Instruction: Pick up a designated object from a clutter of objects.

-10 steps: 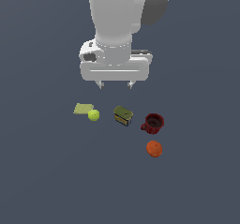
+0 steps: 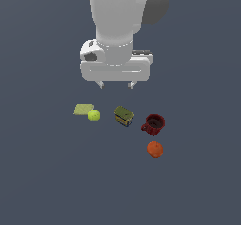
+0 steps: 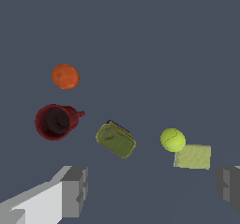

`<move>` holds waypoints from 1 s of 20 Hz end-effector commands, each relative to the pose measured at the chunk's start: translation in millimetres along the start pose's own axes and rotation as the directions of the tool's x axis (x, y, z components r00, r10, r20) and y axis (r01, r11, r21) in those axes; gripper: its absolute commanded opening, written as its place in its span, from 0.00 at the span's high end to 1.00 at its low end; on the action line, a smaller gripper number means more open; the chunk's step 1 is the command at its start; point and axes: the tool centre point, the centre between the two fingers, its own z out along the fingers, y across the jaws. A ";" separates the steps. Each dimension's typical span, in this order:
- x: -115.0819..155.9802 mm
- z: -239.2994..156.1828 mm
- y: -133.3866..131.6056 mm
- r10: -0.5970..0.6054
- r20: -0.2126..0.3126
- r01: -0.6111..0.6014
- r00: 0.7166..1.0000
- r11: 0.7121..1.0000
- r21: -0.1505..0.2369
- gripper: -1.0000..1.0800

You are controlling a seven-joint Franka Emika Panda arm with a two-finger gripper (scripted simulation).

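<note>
Target is the tennis ball (image 2: 94,116), sitting on the dark floor (image 2: 42,181). I'm using the olive can (image 2: 124,116) as my landmark: the ball is near it on the exterior view's left, with a clear gap between them.

The pale-green pad (image 2: 83,109) lies flat on the far side of the ball from the can; in the wrist view its corner (image 3: 193,156) looks touching or just under the ball (image 3: 173,139), can't tell which. A flat pad won't block fingers much, but I judge it could shift or let the ball roll if clipped.

The can sits flat, lid up, yellow label edge showing. The dark red mug (image 2: 154,124) is on the can's other side, near but apart, opening up, handle stub pointing toward the can in the wrist view (image 3: 56,121). The orange ball (image 2: 155,149) is beyond the mug, furthest from the target. So the clutter is a loose row; the can side of the target is free for a finger.

Arm pose: wrist pointing straight down, hand hanging well above the row. Gripper (image 2: 116,84) is spread wide with nothing between the fingers; both finger blocks (image 3: 74,191) frame the wrist view with the can roughly centred between them. So I read it as sitting over the can, not yet over the ball.

My read: approach phase, no descent. Next it needs a shift toward the ball before dropping, fingers straddling it clear of the can.
</note>
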 end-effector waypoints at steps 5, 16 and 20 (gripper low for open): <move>0.2 0.3 0.3 0.003 0.001 -0.003 1.000 1.000 -0.001 0.04; 2.0 38.8 20.4 0.107 -0.001 -0.107 0.994 0.994 0.013 0.04; 0.7 66.8 35.7 0.184 -0.002 -0.184 0.983 0.983 0.021 0.04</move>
